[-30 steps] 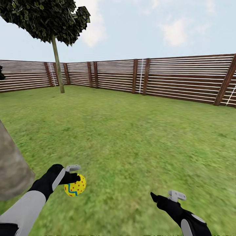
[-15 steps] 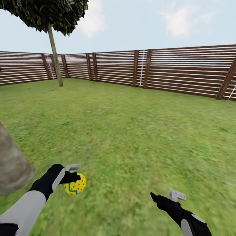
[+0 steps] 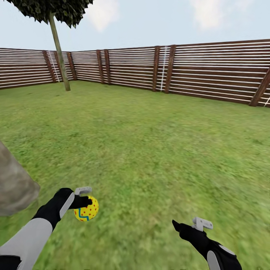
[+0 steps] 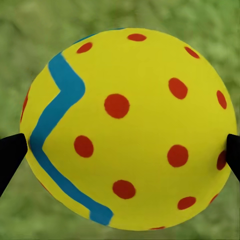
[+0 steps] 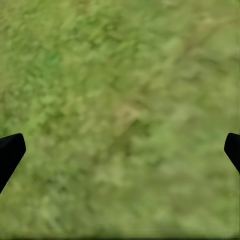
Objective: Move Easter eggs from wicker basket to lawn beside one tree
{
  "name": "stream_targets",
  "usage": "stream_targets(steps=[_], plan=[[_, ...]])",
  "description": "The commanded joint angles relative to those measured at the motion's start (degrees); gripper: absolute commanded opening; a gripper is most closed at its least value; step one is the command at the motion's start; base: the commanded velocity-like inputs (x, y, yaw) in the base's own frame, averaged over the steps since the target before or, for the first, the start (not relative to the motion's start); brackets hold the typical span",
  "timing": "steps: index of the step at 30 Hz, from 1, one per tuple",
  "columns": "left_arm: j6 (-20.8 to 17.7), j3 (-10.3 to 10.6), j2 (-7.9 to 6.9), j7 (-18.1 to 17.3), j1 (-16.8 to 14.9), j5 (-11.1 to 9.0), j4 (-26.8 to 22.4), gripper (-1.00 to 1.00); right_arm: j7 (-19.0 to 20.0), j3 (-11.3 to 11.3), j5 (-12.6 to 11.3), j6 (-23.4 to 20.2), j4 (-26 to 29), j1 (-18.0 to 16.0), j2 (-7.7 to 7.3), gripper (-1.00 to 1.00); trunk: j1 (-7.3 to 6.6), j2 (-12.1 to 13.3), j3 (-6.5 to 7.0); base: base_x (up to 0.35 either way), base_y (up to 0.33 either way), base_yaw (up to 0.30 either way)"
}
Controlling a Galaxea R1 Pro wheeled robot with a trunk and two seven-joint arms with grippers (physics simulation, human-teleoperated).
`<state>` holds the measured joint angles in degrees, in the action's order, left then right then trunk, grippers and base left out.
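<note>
Fenced garden: lawn [image 3: 157, 150], slatted wooden fence [image 3: 210, 71], tree [image 3: 56, 41]

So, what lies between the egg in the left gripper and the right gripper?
Only bare lawn lies between the egg, held by the left gripper, and the open right gripper, in the head view.

near rock cut by frame edge, far tree's canopy [image 3: 56, 9] cropped above

Left wrist view: Easter egg [image 4: 127, 130], yellow with red dots and a blue zigzag band down one side, held between two black fingertips [image 4: 11, 155], one touching each side of the egg. Left gripper [image 4: 125, 152] closed on it. Blurred green lawn [image 4: 30, 30] lies behind the egg.
</note>
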<state>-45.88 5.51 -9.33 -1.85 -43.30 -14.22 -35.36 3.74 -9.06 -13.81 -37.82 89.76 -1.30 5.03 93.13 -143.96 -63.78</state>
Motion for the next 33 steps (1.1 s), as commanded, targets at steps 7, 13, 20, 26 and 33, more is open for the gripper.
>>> stream_targets(steps=[7, 13, 20, 26, 33], plan=[[2.68, 0.29, -0.08, 1.61, -0.03, -0.23, 0.04, -1.0, 0.39, -0.17, 0.1, -0.33, 0.06, -0.03, 0.07, 1.0, 0.17, -0.12, -1.61, 0.0, 0.0, 0.0], [3.58, 0.22, -0.08, 2.18, -0.03, -0.28, -0.05, -1.0, 0.39, -0.17, 0.1, -0.33, 0.06, -0.02, 0.07, 1.0, 0.32, -0.2, -2.94, 0.0, 0.0, 0.0], [4.8, 0.21, -0.08, 2.2, -0.03, -0.28, -0.06, -1.0, 0.47, -0.17, 0.1, -0.33, 0.06, -0.08, 0.07, 1.0, 0.5, -0.29, -4.49, 0.0, 0.0, 0.0], [4.4, 0.12, -0.33, 2.29, -0.16, -0.29, -0.15, -1.0, 0.48, -0.26, 0.01, -0.15, 0.06, -0.1, -0.29, 1.0, 0.6, -0.35, -5.38, 0.0, 0.0, 0.0], [4.4, 0.12, -0.33, 2.29, -0.16, -0.29, -0.15, -1.0, 0.48, -0.26, 0.01, -0.15, 0.06, -0.1, -0.29, 1.0, 0.78, -0.44, -6.93, 0.0, 0.0, 0.0]])
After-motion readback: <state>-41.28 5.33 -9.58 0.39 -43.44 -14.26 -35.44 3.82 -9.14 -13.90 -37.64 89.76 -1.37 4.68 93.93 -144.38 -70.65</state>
